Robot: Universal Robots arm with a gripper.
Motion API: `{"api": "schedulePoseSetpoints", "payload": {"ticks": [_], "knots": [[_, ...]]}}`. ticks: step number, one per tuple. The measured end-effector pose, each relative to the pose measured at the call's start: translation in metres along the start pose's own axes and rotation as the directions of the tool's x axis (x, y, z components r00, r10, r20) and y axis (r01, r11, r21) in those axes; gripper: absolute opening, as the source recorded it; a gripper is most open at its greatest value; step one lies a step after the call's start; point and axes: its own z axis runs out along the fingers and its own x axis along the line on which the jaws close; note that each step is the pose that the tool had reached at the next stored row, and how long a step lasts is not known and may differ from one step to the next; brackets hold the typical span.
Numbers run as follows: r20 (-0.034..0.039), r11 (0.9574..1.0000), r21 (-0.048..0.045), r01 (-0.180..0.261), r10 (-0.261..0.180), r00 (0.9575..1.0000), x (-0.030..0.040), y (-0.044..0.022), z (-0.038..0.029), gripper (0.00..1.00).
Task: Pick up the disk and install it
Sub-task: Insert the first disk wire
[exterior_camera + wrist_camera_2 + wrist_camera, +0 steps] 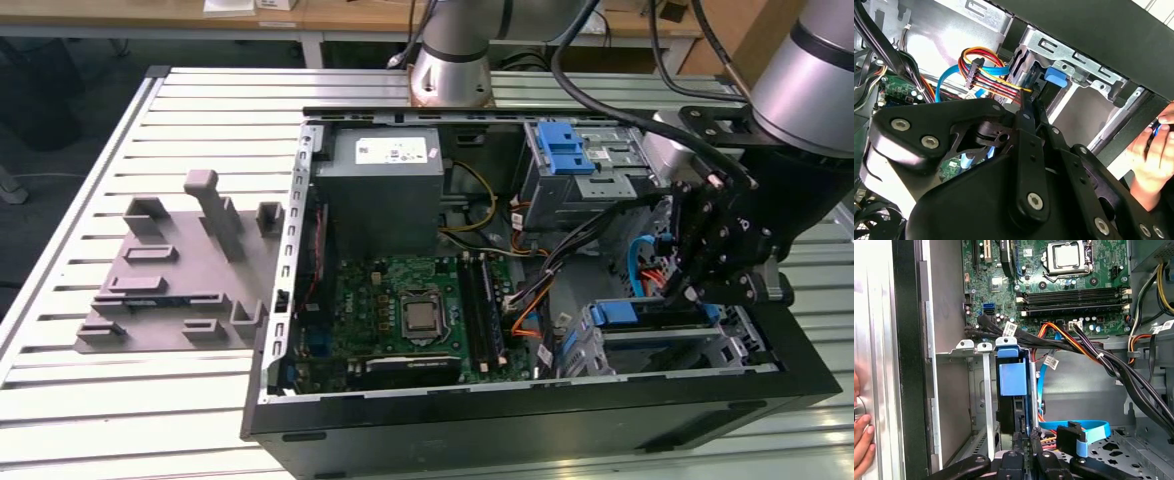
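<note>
your grey fixture sits at the exterior view's left, beside the open computer case. further right, the disk stands on edge in the drive bay, and the gripper is over it with fingers closed on its rear edge.

The arm reaches down with its gripper pointing downward, jaws drawn close together.
</note>
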Motion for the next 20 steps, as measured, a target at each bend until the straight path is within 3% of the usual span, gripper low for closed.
{"api": "schedulePoseSetpoints", "payload": {"ticks": [4,5,11,14,20], "knots": [[0.0005,1.0000,-0.0001,0.000,0.000,1.0000,0.0000,0.0000,-0.0005,0.18],[0.0005,1.0000,-0.0001,0.000,0.000,1.0000,0.0001,0.0000,-0.0018,0.24],[0.0000,1.0000,0.0000,0.000,0.000,1.0000,0.0010,0.0000,-0.0128,0.24],[0.0003,1.0000,0.0000,0.000,0.000,1.0000,0.0010,0.0000,-0.0128,0.11],[0.0001,1.0000,0.0000,0.000,0.000,1.0000,0.0010,0.0000,-0.0130,0.11]]}}
